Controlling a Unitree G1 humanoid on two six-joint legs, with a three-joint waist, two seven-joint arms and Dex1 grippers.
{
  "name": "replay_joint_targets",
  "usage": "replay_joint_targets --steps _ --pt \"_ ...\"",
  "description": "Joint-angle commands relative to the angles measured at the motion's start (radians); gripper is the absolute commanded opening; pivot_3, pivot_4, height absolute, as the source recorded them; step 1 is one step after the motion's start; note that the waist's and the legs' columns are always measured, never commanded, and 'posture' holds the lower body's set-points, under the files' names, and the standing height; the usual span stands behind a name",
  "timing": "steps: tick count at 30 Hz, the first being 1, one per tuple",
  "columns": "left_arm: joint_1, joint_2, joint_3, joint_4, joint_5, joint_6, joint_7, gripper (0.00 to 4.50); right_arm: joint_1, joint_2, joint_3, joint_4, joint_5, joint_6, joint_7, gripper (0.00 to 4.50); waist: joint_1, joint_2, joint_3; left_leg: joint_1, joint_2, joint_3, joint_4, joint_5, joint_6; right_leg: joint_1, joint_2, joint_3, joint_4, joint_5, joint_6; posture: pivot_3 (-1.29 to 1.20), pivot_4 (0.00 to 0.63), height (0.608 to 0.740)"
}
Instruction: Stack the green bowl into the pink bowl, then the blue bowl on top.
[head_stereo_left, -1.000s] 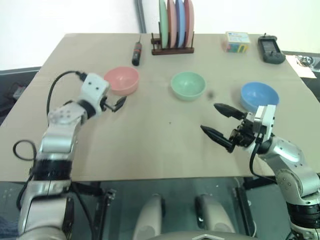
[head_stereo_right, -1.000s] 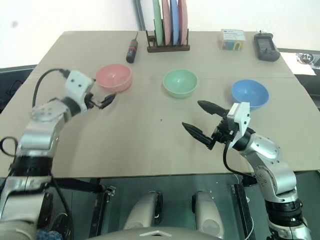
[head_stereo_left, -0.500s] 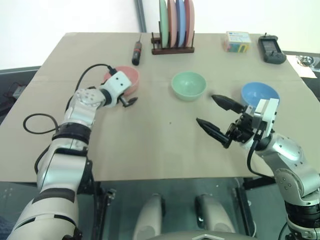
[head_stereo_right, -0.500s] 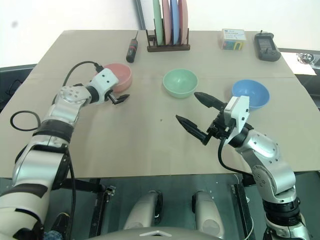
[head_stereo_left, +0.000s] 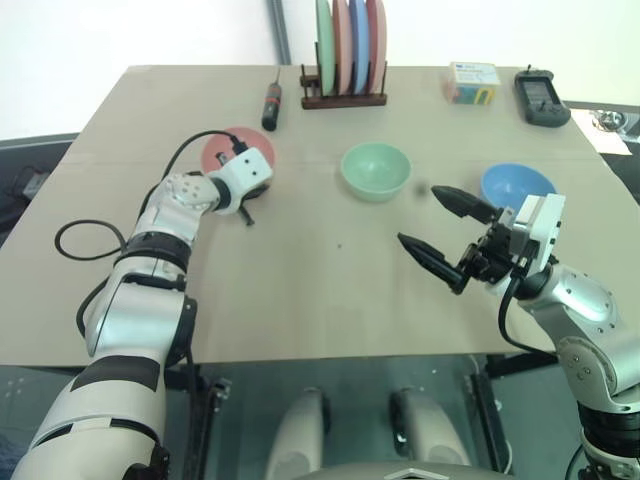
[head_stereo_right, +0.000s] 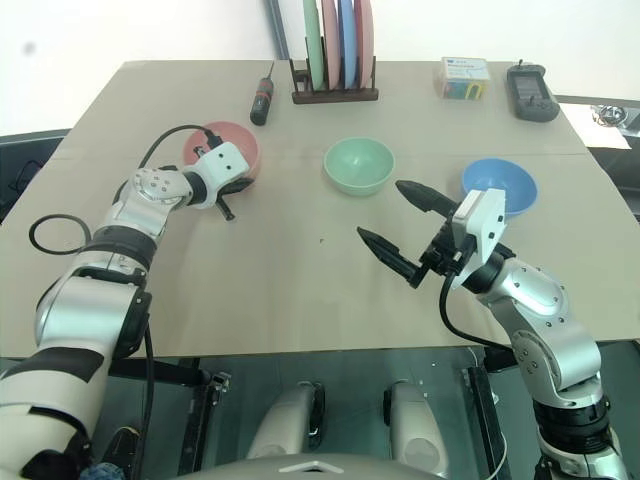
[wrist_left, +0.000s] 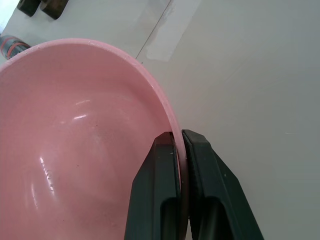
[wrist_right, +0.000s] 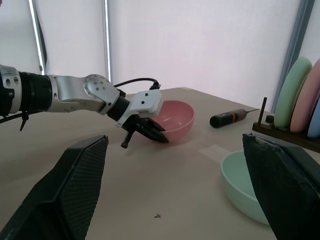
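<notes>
The pink bowl (head_stereo_left: 232, 150) stood toward the desk's (head_stereo_left: 300, 300) far left corner, its near rim pinched between the closed fingers of the left tool (wrist_left: 180, 150). The green bowl (head_stereo_left: 375, 170) sat mid-desk toward the far edge, the blue bowl (head_stereo_left: 517, 186) toward the right edge. The right tool (head_stereo_left: 437, 231) hung spread wide and empty, just before the blue bowl.

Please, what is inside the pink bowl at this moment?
Nothing loose lies in the pink bowl. One finger of the left pincer reaches inside, the other stays outside, shut on the rim. In the head views the pincer covers the bowl's near edge.
</notes>
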Motion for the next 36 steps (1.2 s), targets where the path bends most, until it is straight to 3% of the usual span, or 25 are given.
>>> replay_joint_targets --steps 1,3,7,10,13,18,19,21,22,23,24,28,36 --pt "0.014 -0.001 0.004 -0.157 -0.060 0.005 -0.192 0.05 -0.011 -0.015 -0.021 -0.023 0.010 -0.011 0.011 4.50 0.000 0.000 0.000 0.000 0.000 0.000 0.000 0.000 0.000 0.000 0.000 0.000 0.000 0.000 0.000 0.00 0.150 0.740" --pt "0.072 -0.005 -0.001 -0.304 -0.107 0.073 -0.313 0.05 -0.017 -0.017 -0.016 -0.016 0.008 -0.011 0.016 4.50 0.002 0.000 0.000 0.000 0.000 0.000 0.000 0.000 0.000 0.000 0.000 0.000 0.000 0.000 0.000 0.00 0.150 0.740" --pt "0.245 0.032 -0.059 -0.775 -0.218 0.352 -0.569 0.05 -0.040 -0.017 -0.006 -0.003 0.008 -0.008 0.028 4.50 -0.006 0.000 0.000 0.000 0.000 0.000 0.000 0.000 0.000 0.000 0.000 0.001 0.000 0.000 0.000 0.00 0.150 0.740" --pt "0.309 0.055 -0.077 -1.012 -0.277 0.540 -0.638 0.05 -0.051 -0.020 -0.005 0.010 0.007 -0.009 0.038 4.50 -0.006 0.000 0.000 0.001 0.000 0.000 0.000 0.000 0.000 0.000 0.000 0.001 0.001 0.000 0.000 0.00 0.150 0.740" --pt "0.342 0.073 -0.106 -1.142 -0.280 0.583 -0.662 0.05 -0.066 -0.017 -0.001 0.023 0.002 -0.011 0.043 4.50 -0.006 0.000 0.000 0.002 0.001 0.000 0.000 0.000 0.000 0.001 0.000 0.001 0.002 0.000 0.000 0.00 0.150 0.740" --pt "0.354 0.065 -0.111 -1.182 -0.277 0.572 -0.636 0.05 -0.076 -0.013 0.009 0.028 -0.004 -0.012 0.045 4.50 -0.005 0.000 0.000 0.002 0.001 0.001 0.001 0.000 0.000 0.001 0.001 0.002 0.002 0.000 0.000 0.00 0.150 0.740" --pt "0.355 0.062 -0.107 -1.180 -0.276 0.568 -0.626 0.78 -0.077 -0.013 0.010 0.028 -0.004 -0.012 0.045 4.50 -0.005 0.000 0.000 0.002 0.001 0.001 0.001 0.000 0.000 0.001 0.001 0.002 0.002 0.000 0.000 0.00 0.150 0.740" --pt "0.351 0.052 -0.096 -1.173 -0.280 0.564 -0.605 1.40 -0.075 -0.016 0.008 0.027 -0.005 -0.012 0.047 4.50 -0.005 0.000 0.000 0.002 0.001 0.000 0.001 0.000 0.000 0.001 0.001 0.002 0.002 0.000 0.000 0.00 0.150 0.740" --pt "0.346 0.045 -0.085 -1.165 -0.285 0.557 -0.590 1.48 -0.076 -0.017 0.007 0.027 -0.005 -0.011 0.047 4.50 -0.004 0.000 0.000 0.002 0.001 0.001 0.001 0.000 0.000 0.001 0.001 0.002 0.001 0.000 0.000 0.00 0.150 0.740" --pt "0.340 0.036 -0.073 -1.157 -0.291 0.547 -0.575 2.18 -0.076 -0.018 0.006 0.027 -0.006 -0.011 0.047 4.50 -0.004 0.000 0.000 0.002 0.001 0.001 0.001 0.000 0.000 0.001 0.001 0.002 0.001 0.000 0.000 0.00 0.150 0.740" --pt "0.330 0.024 -0.054 -1.149 -0.300 0.552 -0.553 2.42 -0.075 -0.022 0.002 0.026 -0.006 -0.009 0.048 4.50 -0.003 0.000 0.000 0.002 0.001 0.001 0.001 0.000 0.000 0.001 0.001 0.002 0.001 0.000 0.000 0.00 0.150 0.740" --pt "0.318 0.006 0.029 -1.148 -0.365 0.583 -0.498 4.30 -0.071 -0.056 -0.025 0.024 0.001 0.007 0.056 4.50 -0.002 0.000 0.000 0.002 0.001 0.000 0.001 0.000 0.000 0.001 0.001 0.002 0.001 0.000 0.000 0.00 0.150 0.740" --pt "0.433 0.040 0.236 -1.356 -0.610 0.811 -0.436 4.41 -0.155 -0.133 -0.007 0.122 -0.010 0.021 0.149 4.50 -0.009 0.001 0.000 0.002 0.001 0.001 0.001 0.000 0.000 0.001 0.001 0.002 0.001 0.000 0.000 0.00 0.150 0.740"
